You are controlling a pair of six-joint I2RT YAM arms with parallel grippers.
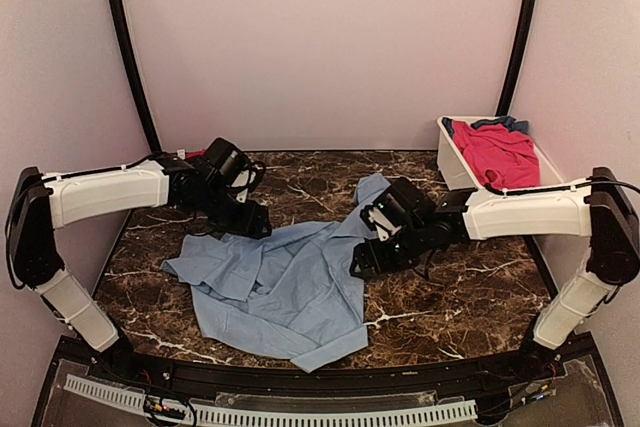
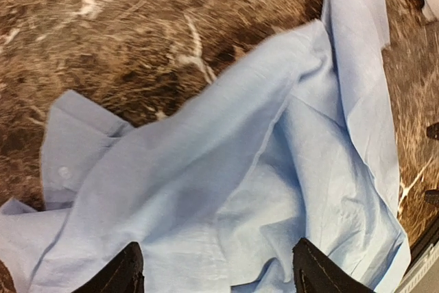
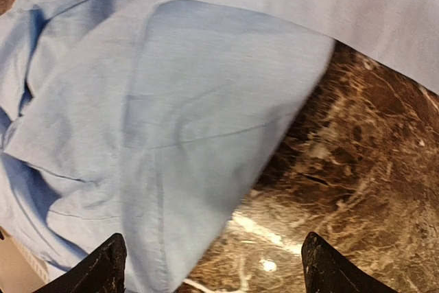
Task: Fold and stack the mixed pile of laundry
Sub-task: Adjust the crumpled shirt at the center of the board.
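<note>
Light-blue shirt (image 1: 285, 292): crumpled, spread mid marble table (image 1: 480, 297), between arms.
Red garments (image 1: 495, 155), dark-blue piece (image 1: 510, 125): heaped in white tub (image 1: 452, 162), far right corner.
Left gripper (image 1: 252, 221): jaws spread, at shirt's far left edge.
Right gripper (image 1: 363, 266): jaws spread, at shirt's right edge.

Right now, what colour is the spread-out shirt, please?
Light blue; the shirt shows best in the top external view.

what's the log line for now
light-blue cloth shirt on dark marble table | left tool open over it | right tool open at its edge
</note>
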